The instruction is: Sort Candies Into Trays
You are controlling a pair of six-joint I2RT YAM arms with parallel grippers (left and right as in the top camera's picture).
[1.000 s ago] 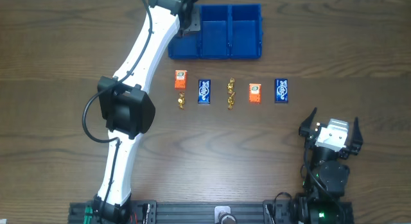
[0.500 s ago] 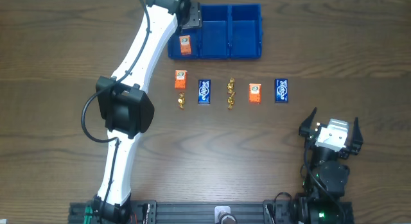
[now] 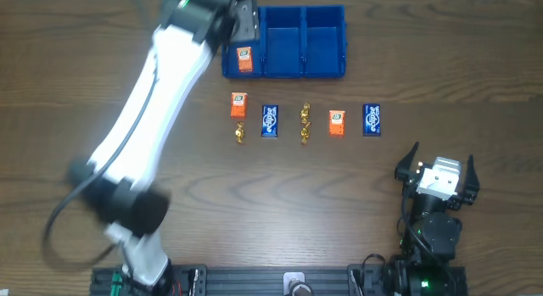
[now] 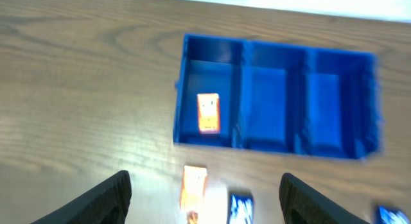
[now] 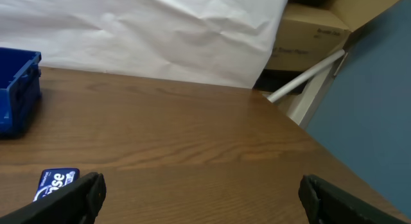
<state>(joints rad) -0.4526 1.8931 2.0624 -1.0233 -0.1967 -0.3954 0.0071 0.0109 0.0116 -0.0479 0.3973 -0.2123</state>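
Observation:
A blue tray [image 3: 285,73] with three compartments stands at the back of the table. One orange candy [image 3: 244,59] lies in its left compartment, also seen as the orange candy [image 4: 207,113] in the left wrist view. My left gripper [image 3: 244,20] hovers open and empty over the tray's left end, its own view [image 4: 205,208] looking down at the tray [image 4: 302,147]. In a row before the tray lie an orange candy [image 3: 238,104], a blue candy [image 3: 271,120], gold candies [image 3: 305,125], another orange candy [image 3: 337,123] and a blue candy [image 3: 372,120]. My right gripper [image 3: 437,167] rests open near the front right.
A gold candy [image 3: 240,133] lies just in front of the left orange one. The right wrist view shows the right blue candy [image 5: 56,183], a tray corner [image 5: 16,89], a white sheet and cardboard boxes beyond the table edge. Bare wood surrounds the candy row.
An orange candy left my left gripper and now lies in the tray's left compartment. The left arm has since swung left and up, blurred in motion. The right arm stayed still.

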